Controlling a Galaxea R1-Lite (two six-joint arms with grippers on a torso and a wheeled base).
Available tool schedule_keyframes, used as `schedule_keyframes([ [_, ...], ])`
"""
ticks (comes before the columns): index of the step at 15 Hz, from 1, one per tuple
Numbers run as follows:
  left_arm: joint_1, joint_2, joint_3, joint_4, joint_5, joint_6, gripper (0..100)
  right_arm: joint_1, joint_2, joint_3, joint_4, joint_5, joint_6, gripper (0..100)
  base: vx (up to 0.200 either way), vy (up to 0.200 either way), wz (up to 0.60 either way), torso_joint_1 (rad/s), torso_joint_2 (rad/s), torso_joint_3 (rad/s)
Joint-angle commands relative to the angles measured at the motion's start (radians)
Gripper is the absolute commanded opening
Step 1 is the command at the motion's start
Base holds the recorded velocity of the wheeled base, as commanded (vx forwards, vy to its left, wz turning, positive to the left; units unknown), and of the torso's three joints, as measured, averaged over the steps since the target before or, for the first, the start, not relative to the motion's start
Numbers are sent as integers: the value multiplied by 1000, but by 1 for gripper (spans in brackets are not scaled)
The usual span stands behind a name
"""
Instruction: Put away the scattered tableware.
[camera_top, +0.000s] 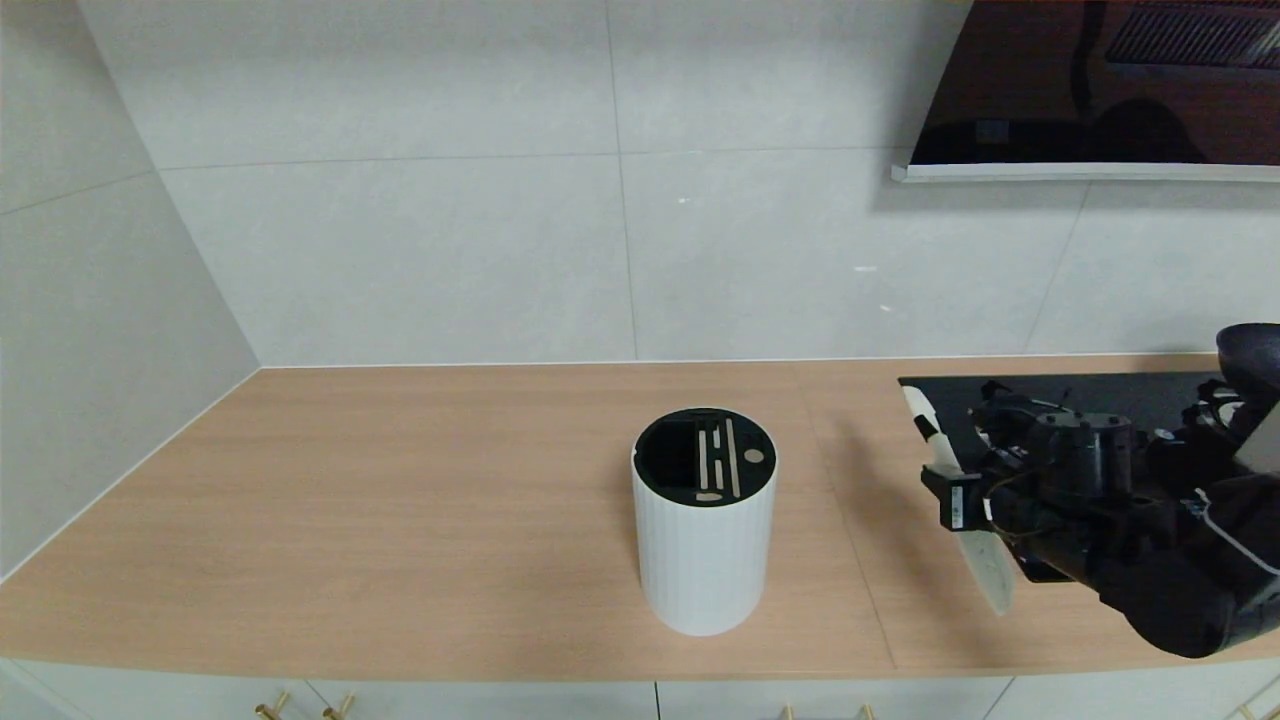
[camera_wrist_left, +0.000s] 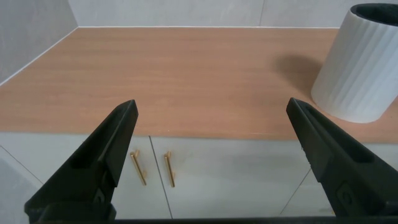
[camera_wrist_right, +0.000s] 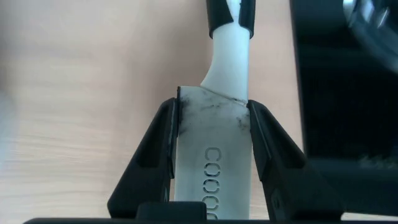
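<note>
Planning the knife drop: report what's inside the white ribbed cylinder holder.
White ribbed cylinder holder: black slotted insert, one large opening, narrow slots; nothing protrudes. Depths are dark, unseen.

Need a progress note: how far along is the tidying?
Done: nothing yet; no handle sticks out of the white holder. In hand: the right gripper is shut on the white knife, by its blade. Left: slotting it into the holder; the left gripper is open.
</note>
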Motion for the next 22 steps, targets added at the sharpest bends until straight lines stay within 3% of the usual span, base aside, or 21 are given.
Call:
schedule_keyframes([
  [1,0,0,-26,-28,0,5,100,61,-166,44,0,-10,1,0,0,0,0,0,0,0],
  [3,0,11,-87,12,-52,2,100,99,-245,57,-1,-19,1,0,0,0,0,0,0,0],
  [6,-12,184,-212,123,-273,2,100,151,-354,49,6,-12,-2,0,0,0,0,0,0,0],
  [9,-15,537,-344,118,-440,13,100,209,-380,-20,40,-6,-14,0,0,0,0,0,0,0],
  [10,-28,653,-394,88,-468,16,100,240,-378,-48,81,-7,-14,0,0,0,0,0,0,0],
  [13,-55,950,-489,-110,-477,5,100,298,-363,-143,169,-10,-14,0,0,0,0,0,0,0],
  [14,-132,1114,-528,-282,-470,-35,100,323,-344,-197,199,-12,-14,0,0,0,0,0,0,0],
  [16,-207,1246,-555,-437,-456,-116,100,361,-321,-241,222,-19,-13,0,0,0,0,0,0,0],
  [17,-279,1344,-581,-511,-428,-191,100,400,-318,-244,224,-27,-8,0,0,0,0,0,0,0],
  [20,-379,1474,-614,-601,-402,-309,100,487,-308,-235,224,-90,-8,0,0,0,0,0,0,0],
  [22,-436,1499,-617,-660,-402,-429,100,533,-309,-229,224,-107,-8,0,0,0,0,0,0,0],
])
